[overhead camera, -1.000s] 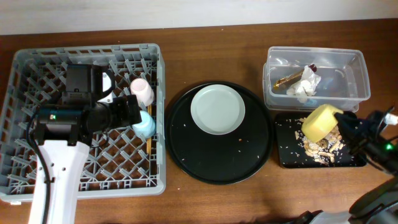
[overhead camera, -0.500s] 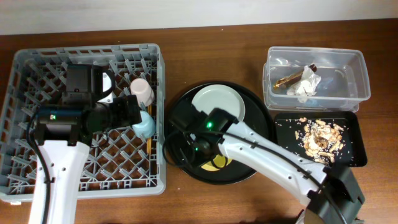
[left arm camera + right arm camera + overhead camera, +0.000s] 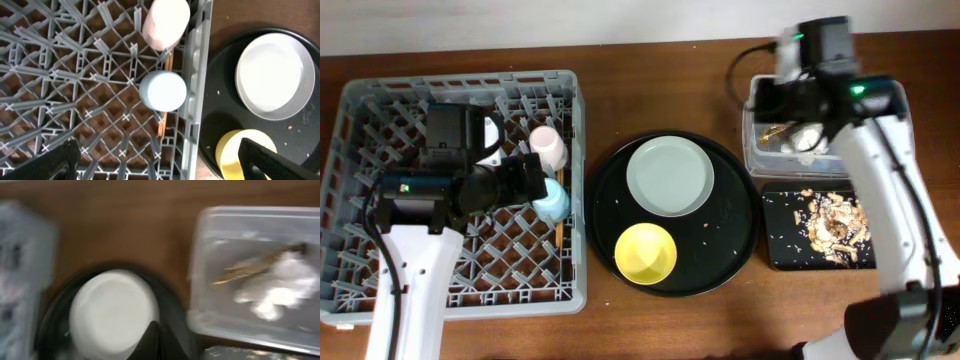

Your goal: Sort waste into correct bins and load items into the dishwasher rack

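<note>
The grey dishwasher rack holds a pink cup, a blue cup and wooden chopsticks. My left gripper hovers over the rack's right side, open and empty. The left wrist view shows it above the pink cup, blue cup and chopsticks. The grey-green plate and yellow bowl lie on the round tray. My right gripper is shut and empty by the clear tub, which holds the napkin and wrapper.
The big round black tray sits mid-table with a few crumbs on it. The shallow black tray in front of the tub holds beige food scraps. The right wrist view is blurred.
The yellow bowl left the spot over the shallow black tray and now sits on the round tray. My right arm swung to the back, over the clear tub. The left arm stayed still.
</note>
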